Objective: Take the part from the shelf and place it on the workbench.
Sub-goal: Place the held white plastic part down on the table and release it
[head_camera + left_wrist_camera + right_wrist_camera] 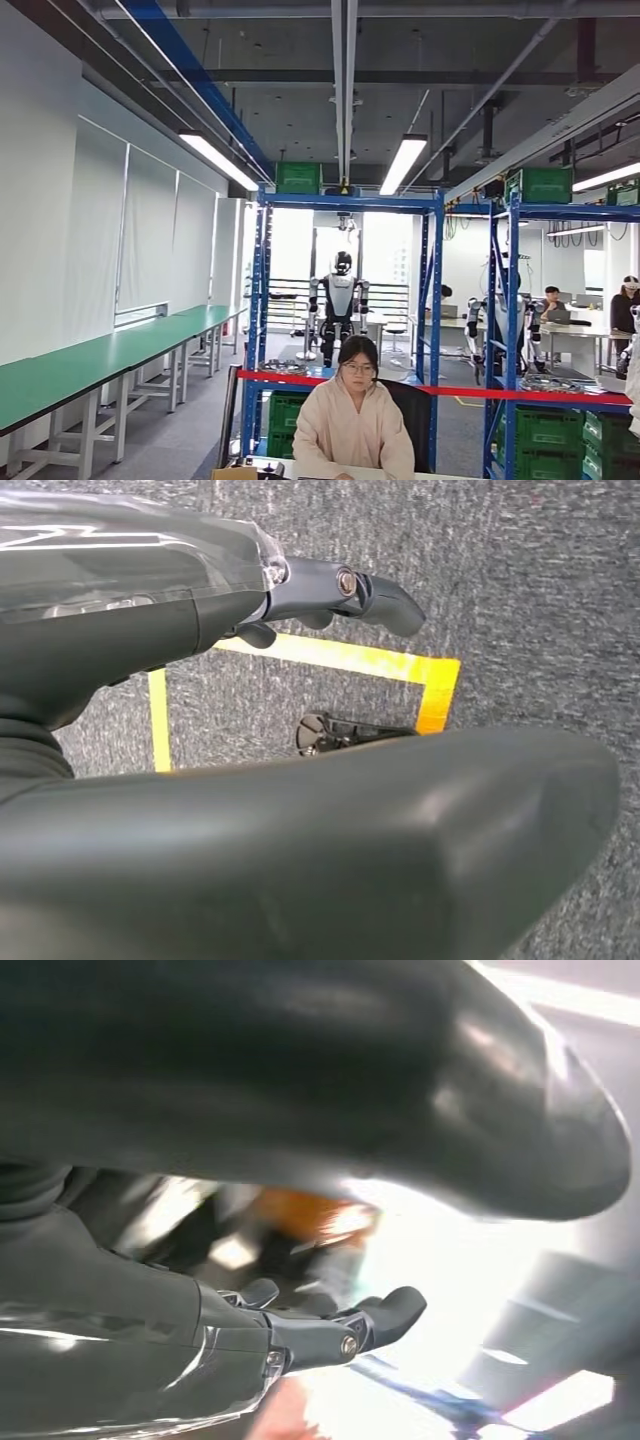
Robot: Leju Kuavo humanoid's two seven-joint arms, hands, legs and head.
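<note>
While parts (283, 367) lie on the shelf (260, 300), left hand (317, 710) hangs empty.

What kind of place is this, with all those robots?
Probably a robot testing workshop or lab. Blue metal shelves hold green crates, long green workbenches line the wall, and another humanoid robot stands behind the person seated in front.

Beyond the right hand (332, 1335), everything is blurred and washed out by glare. Past the left hand (332, 590), a dark object (332, 732) is half hidden behind the thumb.
</note>
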